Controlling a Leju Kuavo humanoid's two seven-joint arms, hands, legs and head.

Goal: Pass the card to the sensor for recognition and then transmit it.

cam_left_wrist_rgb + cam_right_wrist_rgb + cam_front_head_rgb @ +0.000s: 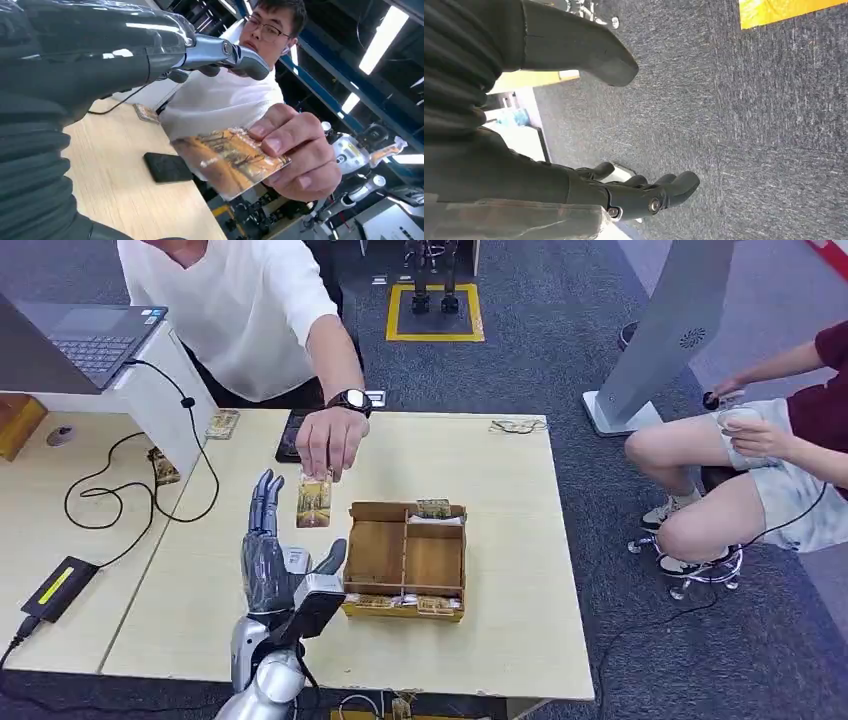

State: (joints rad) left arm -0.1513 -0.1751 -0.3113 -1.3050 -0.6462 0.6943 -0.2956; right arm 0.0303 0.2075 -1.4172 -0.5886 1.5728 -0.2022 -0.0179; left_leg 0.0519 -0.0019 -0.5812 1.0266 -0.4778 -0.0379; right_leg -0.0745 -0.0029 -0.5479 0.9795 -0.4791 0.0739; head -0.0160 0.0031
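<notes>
Dark grey carpet (560, 370) fills the upper and right of the head view; a pale wooden table (500, 540) spans the lower left and centre; a person in a white shirt (240, 310) sits at the upper left, their hand (330, 443) reaching down over the table; a brown wooden compartment box (405, 560) sits at lower centre; the robot's left hand (285, 560) is raised at lower left, fingers straight and apart, holding nothing; the gold-orange printed card (314, 502) hangs pinched in the person's fingers, just right of the robot's fingertips; the right hand (644, 192) hangs over carpet, fingers loosely extended, holding nothing.
</notes>
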